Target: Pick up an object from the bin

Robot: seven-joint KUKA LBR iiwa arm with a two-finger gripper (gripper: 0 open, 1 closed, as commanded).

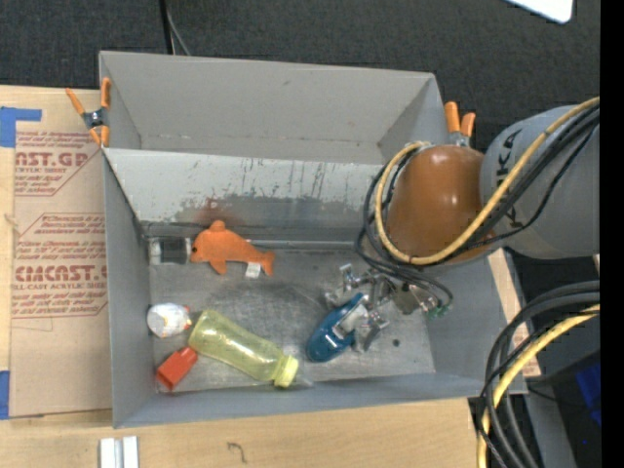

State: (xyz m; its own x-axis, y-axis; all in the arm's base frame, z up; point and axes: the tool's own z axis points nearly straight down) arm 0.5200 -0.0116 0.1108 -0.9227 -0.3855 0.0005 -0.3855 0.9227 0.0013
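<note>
One blue, drop-shaped plastic piece lies on the front right floor of the grey metal bin, touching the gripper set down at its upper end. I judge this the grasping step; next comes a firm close, then a straight lift. Whether the gripper is wide or clamped, I cannot tell. The arm enters from the right, wrist bent steeply downward.

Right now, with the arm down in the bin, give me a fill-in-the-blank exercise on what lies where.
1. The gripper is down at the blue thing, toward the ____ side of the bin as seen here.
2. The toy fish by the back wall is ____.
3. The yellowish bottle lies on its ____.
Missing words: right; orange; side.
</note>
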